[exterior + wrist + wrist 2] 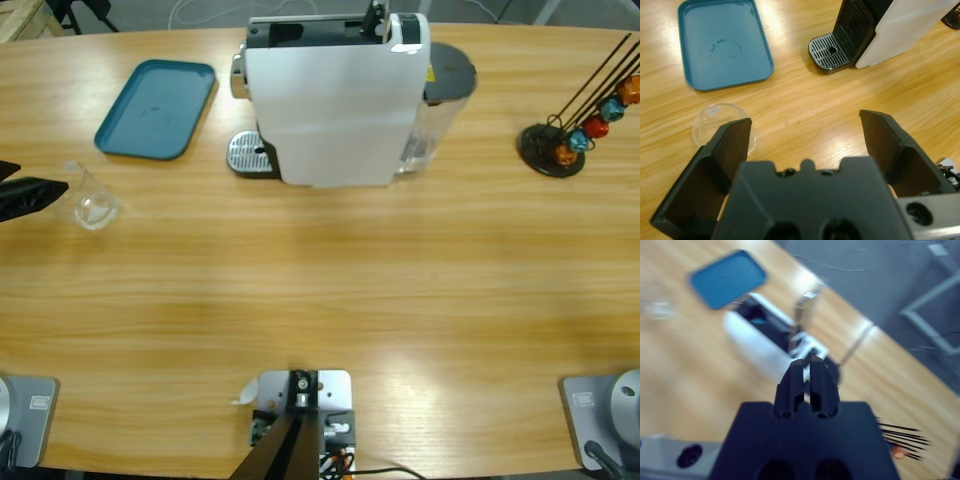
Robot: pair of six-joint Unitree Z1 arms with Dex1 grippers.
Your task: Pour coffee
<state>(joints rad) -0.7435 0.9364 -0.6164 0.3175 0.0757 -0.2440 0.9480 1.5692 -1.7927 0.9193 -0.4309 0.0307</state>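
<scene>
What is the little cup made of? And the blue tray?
The cup looks like clear glass or plastic: the wood shows through it. The tray seems matte teal plastic, smooth with rounded corners and a faint ring mark.

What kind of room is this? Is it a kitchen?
Probably a robot lab set up like a coffee corner: a coffee machine, a capsule rack and a blue tray sit on a long wooden table.
</scene>
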